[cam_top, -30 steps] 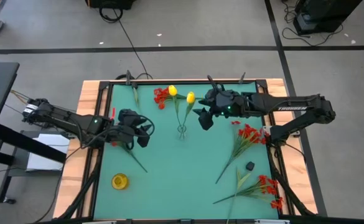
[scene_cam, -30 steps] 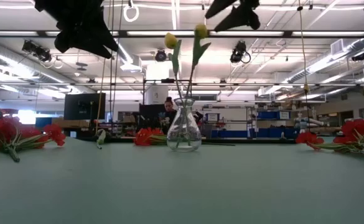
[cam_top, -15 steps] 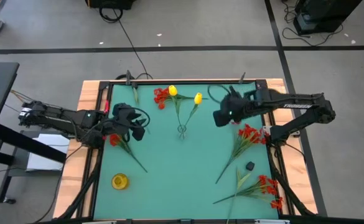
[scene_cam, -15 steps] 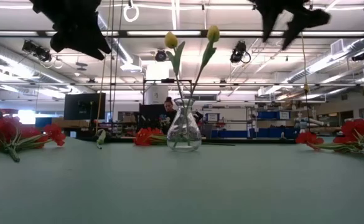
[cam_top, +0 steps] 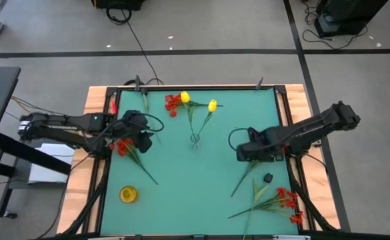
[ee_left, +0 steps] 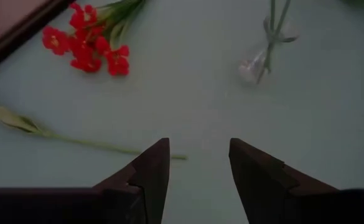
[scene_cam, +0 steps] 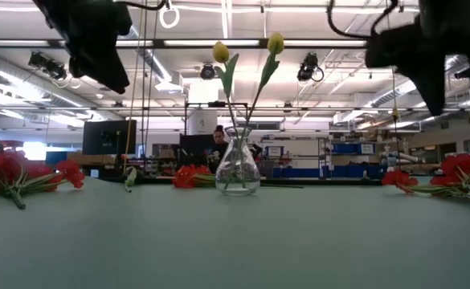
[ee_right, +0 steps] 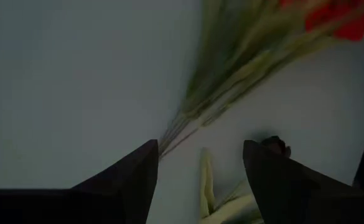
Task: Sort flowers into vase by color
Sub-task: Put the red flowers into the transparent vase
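Observation:
A clear glass vase [cam_top: 195, 140] [scene_cam: 237, 164] stands mid-table with two yellow flowers [cam_top: 212, 105] [scene_cam: 275, 42] in it. Red flower sprigs lie flat on the green mat: one by the left edge [cam_top: 123, 147], one at the far edge [cam_top: 173, 103], one on the right [cam_top: 269, 143], one in the near right corner [cam_top: 285, 200]. My left gripper [cam_top: 139, 131] [ee_left: 198, 146] hovers part open above the end of a loose green stem. My right gripper [cam_top: 247, 151] [ee_right: 200, 149] is part open over the stems [ee_right: 231, 81] of the right sprig.
A small yellow object [cam_top: 128, 194] lies near the near left corner, and a small dark object [cam_top: 267, 178] [ee_right: 274, 146] sits beside the right sprig's stems. A loose green stem with a leaf [ee_left: 76, 142] lies ahead of my left fingers. Black rails [cam_top: 96, 100] frame the mat.
My right gripper has swung from beside the yellow blossoms toward the table's right and near side, and has come down over the right red sprig. The right-hand yellow flower has tipped farther right in the vase. My left gripper has drawn slightly toward the left edge.

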{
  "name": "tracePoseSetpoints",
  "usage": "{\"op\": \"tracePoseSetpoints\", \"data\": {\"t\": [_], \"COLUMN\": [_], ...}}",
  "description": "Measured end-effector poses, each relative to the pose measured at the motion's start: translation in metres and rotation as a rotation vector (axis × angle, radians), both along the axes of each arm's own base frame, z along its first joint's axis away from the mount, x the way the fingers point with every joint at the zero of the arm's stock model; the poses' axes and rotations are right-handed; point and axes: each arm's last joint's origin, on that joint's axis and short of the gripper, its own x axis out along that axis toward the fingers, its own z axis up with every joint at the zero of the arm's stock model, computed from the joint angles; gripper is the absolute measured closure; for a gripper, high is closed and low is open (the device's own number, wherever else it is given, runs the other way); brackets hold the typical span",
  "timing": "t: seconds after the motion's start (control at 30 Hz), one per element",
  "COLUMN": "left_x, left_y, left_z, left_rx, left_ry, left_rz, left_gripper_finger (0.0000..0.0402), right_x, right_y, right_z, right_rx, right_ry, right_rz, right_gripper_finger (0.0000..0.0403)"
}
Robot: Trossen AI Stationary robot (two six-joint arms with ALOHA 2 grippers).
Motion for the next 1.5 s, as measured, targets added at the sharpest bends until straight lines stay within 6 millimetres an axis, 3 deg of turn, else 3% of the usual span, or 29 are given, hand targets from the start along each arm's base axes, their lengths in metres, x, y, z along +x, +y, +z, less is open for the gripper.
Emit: {"op": "tracePoseSetpoints", "data": {"t": [0.37,0.7,0.93,1.1,1.27,1.33,1.5], "left_x": [-0.002,-0.003,-0.005,-0.007,-0.006,-0.006,-0.006], "left_y": [0.028,0.032,0.032,0.032,0.032,0.032,0.032], "left_z": [0.000,0.000,-0.002,-0.003,-0.003,-0.003,-0.003], "left_rx": [0.026,0.041,0.033,0.029,0.029,0.027,0.006], "left_ry": [0.054,0.064,0.094,0.108,0.105,0.103,0.090], "left_rz": [-0.109,-0.115,-0.116,-0.116,-0.116,-0.111,-0.083], "left_gripper_finger": [0.0230,0.0230,0.0230,0.0230,0.0230,0.0230,0.0230], "right_x": [-0.013,-0.026,-0.028,-0.031,-0.020,-0.011,0.000], "right_y": [0.000,-0.006,-0.014,-0.017,-0.015,-0.011,-0.005], "right_z": [-0.058,-0.082,-0.100,-0.104,-0.095,-0.085,-0.065], "right_rx": [-0.002,-0.059,-0.072,-0.071,-0.113,-0.137,-0.189], "right_ry": [0.003,0.041,-0.050,-0.040,-0.106,-0.175,-0.266], "right_rz": [-0.239,-0.334,-0.350,-0.336,-0.260,-0.226,-0.181], "right_gripper_finger": [0.0160,0.0164,0.0214,0.0290,0.0379,0.0387,0.0364]}}
